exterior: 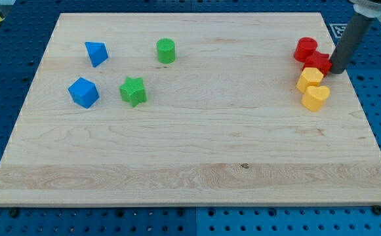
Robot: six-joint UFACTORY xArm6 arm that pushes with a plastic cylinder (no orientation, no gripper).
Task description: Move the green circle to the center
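Observation:
The green circle (166,50) stands on the wooden board (197,144) in the upper left-centre part. My tip (337,69) is at the board's right edge, far to the right of the green circle. It touches or nearly touches the right side of a red block (319,63).
A green star (133,91) lies below-left of the circle. A blue triangular block (96,53) and a blue cube-like block (84,92) sit at the left. A red circle (305,49) and two yellow blocks (310,78) (316,98) cluster at the right by the tip.

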